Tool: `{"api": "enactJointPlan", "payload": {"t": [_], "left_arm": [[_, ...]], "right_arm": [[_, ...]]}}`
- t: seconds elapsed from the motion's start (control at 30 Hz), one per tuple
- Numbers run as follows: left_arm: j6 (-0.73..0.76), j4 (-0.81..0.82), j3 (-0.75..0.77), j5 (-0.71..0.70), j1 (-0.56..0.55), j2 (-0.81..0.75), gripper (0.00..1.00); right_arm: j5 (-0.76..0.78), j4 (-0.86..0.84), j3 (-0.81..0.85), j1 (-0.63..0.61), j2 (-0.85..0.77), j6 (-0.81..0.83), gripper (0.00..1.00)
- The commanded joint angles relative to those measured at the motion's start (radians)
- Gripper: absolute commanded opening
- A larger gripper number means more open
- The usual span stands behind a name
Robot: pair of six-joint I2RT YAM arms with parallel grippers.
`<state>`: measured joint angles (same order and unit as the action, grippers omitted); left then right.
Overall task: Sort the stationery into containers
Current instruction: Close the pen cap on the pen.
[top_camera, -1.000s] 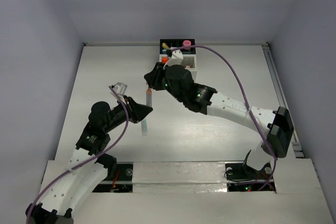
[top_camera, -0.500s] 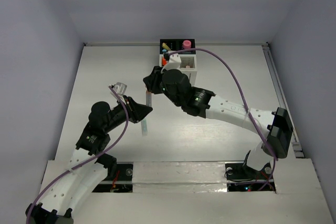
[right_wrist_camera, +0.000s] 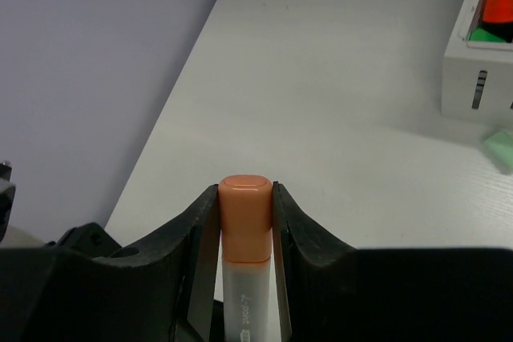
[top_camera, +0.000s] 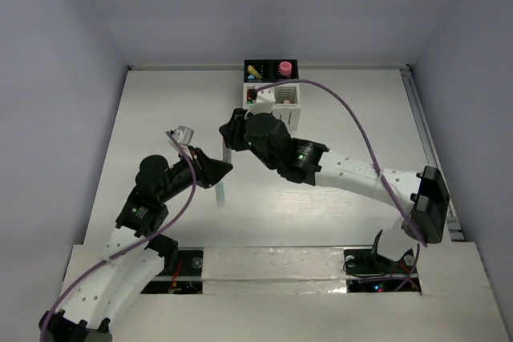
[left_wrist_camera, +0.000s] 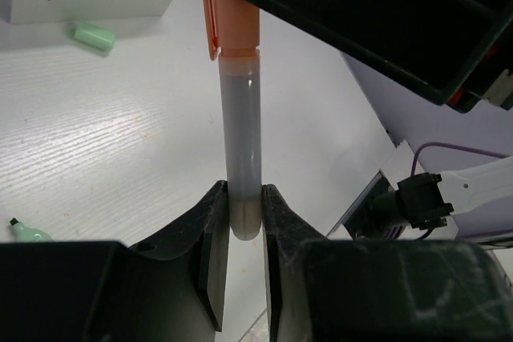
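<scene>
Orange-capped highlighter (left_wrist_camera: 241,134) ran claw to claw: left claw (left_wrist_camera: 243,194) clamped its grey tail, right claw (right_wrist_camera: 244,192), nearer the organizer (top_camera: 292,106), gripped its cap

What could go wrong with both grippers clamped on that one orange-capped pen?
1. The right gripper pinches only the orange cap, while the left gripper holds the far end of the orange-capped pen. If the arms pull apart, the cap may pop off instead of the pen transferring.
2. The left grip is at the very tip of the barrel, so the pen may pivot or slip.
3. A green piece lies beside the organizer and could get knocked.
</scene>
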<state>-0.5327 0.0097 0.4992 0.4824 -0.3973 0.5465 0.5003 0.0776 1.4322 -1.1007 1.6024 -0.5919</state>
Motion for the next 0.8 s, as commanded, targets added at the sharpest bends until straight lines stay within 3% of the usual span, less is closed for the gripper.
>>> {"api": "enactJointPlan", "payload": {"t": [0.0,0.33,0.5,0.77], "left_arm": [[0.011,0.047,0.004,-0.005,0.002,-0.013,0.00],[0.013,0.042,0.007,-0.018,0.002,-0.023,0.00],[0.019,0.026,0.015,-0.044,0.011,-0.039,0.00],[0.102,-0.054,0.140,-0.123,0.011,-0.020,0.00]], "right_arm": [[0.014,-0.001,-0.024,-0.030,-0.050,-0.014,0.02],[-0.023,-0.001,-0.075,-0.059,-0.052,-0.066,0.02],[-0.156,0.005,-0.130,-0.068,-0.074,-0.105,0.00],[-0.232,0.056,-0.279,-0.143,-0.104,-0.169,0.00]]}}
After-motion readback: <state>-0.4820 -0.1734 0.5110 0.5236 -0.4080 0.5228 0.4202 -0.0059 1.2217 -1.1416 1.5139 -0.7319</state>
